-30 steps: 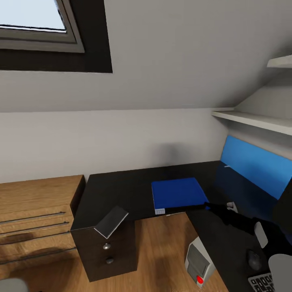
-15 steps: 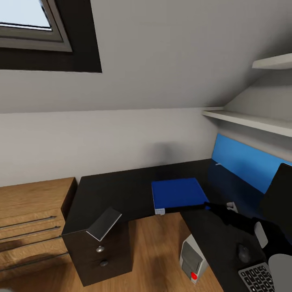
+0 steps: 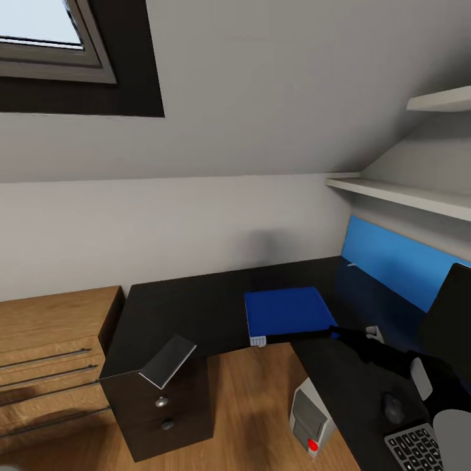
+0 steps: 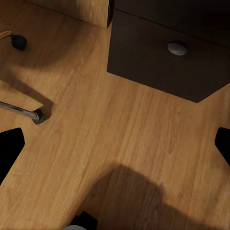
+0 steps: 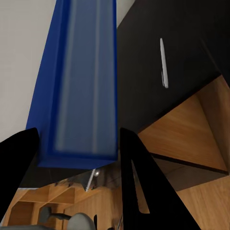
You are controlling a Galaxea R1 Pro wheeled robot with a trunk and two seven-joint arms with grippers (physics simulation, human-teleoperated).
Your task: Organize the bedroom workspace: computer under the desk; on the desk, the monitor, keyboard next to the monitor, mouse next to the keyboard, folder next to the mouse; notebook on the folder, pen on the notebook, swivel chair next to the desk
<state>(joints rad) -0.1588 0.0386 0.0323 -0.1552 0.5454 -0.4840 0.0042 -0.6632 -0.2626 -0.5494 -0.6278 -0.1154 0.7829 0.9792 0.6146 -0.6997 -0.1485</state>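
The blue folder [image 3: 284,313] hangs at the inner corner of the black desk [image 3: 190,307], its white edge past the desk's rim. My right gripper [image 3: 335,333] reaches in from the right and is shut on the folder [image 5: 81,96], which sits between the right gripper's [image 5: 79,160] fingers. The grey notebook [image 3: 169,360] lies tilted on the desk's end above the drawer unit [image 3: 163,412]. The pen [image 5: 164,62] lies on the desktop. The computer [image 3: 309,418] stands under the desk. Mouse [image 3: 392,407], keyboard [image 3: 418,446] and monitor [image 3: 453,320] are at the right. My left gripper [image 4: 115,143] is open over the floor.
A light-wood drawer chest [image 3: 52,347] stands left of the desk. White shelves [image 3: 405,193] and a blue wall panel [image 3: 405,261] are at the right. The swivel chair's chrome leg [image 4: 19,110] and castor [image 4: 19,42] lie at the left of my left wrist view, well away from the drawer unit's knob [image 4: 177,48].
From one second to half a second ago the camera swung right, bringing the monitor and keyboard further into view. The held folder kept its place in the picture. Nothing has moved since.
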